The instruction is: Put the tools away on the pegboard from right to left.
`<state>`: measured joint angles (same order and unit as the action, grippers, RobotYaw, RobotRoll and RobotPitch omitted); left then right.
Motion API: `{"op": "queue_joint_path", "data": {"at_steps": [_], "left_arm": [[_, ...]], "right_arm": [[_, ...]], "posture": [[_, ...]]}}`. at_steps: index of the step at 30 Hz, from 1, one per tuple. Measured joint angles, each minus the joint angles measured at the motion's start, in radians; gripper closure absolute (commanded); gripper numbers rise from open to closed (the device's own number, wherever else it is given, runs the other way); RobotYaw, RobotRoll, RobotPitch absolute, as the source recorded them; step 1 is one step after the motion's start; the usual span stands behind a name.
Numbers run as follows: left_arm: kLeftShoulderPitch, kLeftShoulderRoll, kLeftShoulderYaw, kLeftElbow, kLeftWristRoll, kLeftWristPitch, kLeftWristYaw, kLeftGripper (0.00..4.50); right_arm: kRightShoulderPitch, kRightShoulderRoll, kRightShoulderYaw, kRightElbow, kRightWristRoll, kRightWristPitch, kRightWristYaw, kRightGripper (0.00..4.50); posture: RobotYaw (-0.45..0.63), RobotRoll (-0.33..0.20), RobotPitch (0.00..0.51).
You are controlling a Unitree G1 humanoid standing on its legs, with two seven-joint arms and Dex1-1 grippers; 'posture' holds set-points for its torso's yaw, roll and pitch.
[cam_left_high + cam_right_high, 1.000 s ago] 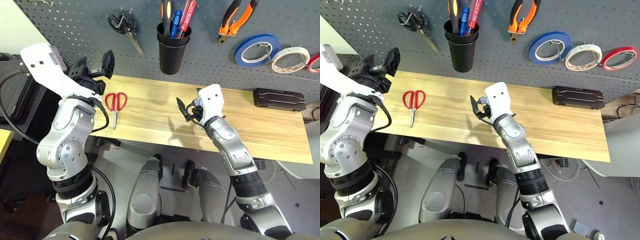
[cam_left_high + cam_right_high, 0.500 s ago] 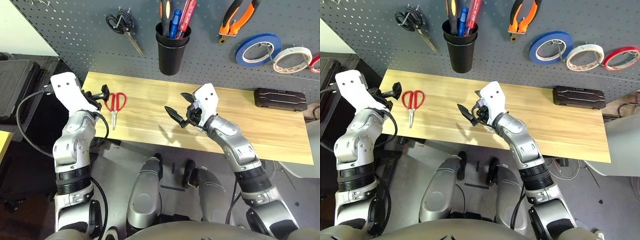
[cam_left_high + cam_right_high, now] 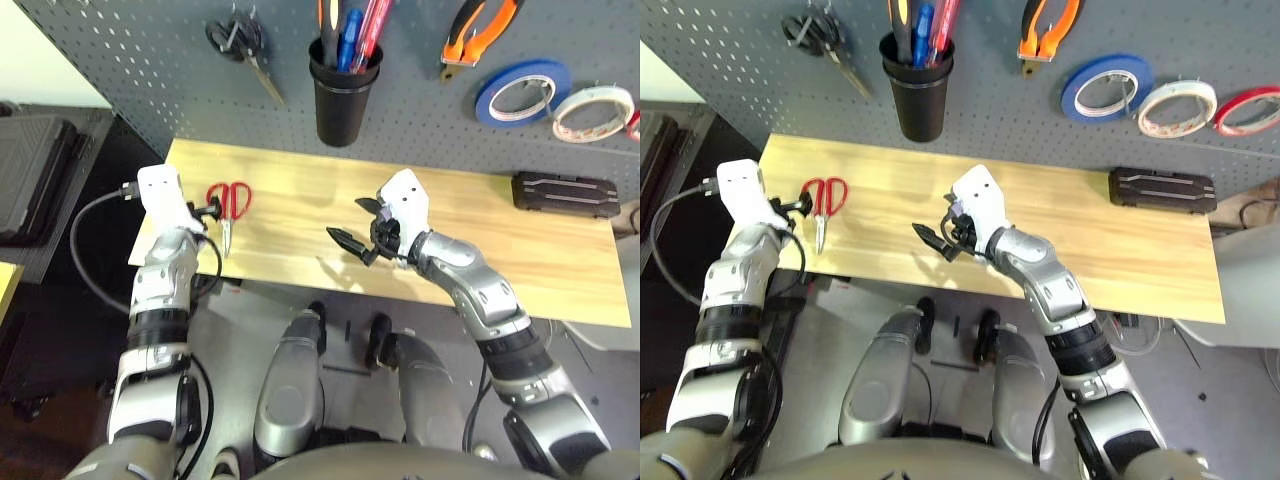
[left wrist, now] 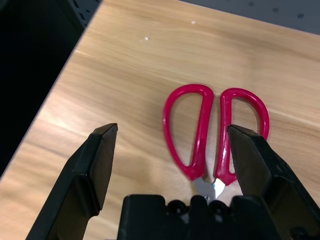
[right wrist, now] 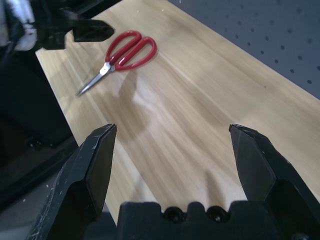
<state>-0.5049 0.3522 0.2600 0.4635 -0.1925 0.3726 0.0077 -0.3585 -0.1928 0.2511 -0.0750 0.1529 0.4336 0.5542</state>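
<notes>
My left gripper hangs wide open over the scissors near the table's left edge; closing off-centre could push them off it.

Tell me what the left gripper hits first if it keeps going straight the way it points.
Most likely the red-handled scissors. The left gripper is open and low over the table, with the scissors' handle loops lying between its fingers just ahead. Its height above them is hard to judge, so it might skim over them.
</notes>
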Motion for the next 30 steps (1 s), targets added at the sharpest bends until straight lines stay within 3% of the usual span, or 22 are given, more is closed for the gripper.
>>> {"op": "queue_joint_path", "data": {"at_steps": [12, 30], "left_arm": [[-0.160, 0.022, 0.041, 0.348, 0.021, -0.179, 0.053, 0.02], [-0.197, 0.058, 0.060, 0.519, 0.041, -0.232, 0.115, 0.02]], "right_arm": [[0.027, -0.003, 0.023, -0.055, -0.016, -0.015, -0.002, 0.00], [0.030, -0.018, 0.023, -0.072, -0.023, -0.015, -0.019, 0.00]], "posture": [[0.16, 0.000, 0.426], [0.15, 0.000, 0.429]]}}
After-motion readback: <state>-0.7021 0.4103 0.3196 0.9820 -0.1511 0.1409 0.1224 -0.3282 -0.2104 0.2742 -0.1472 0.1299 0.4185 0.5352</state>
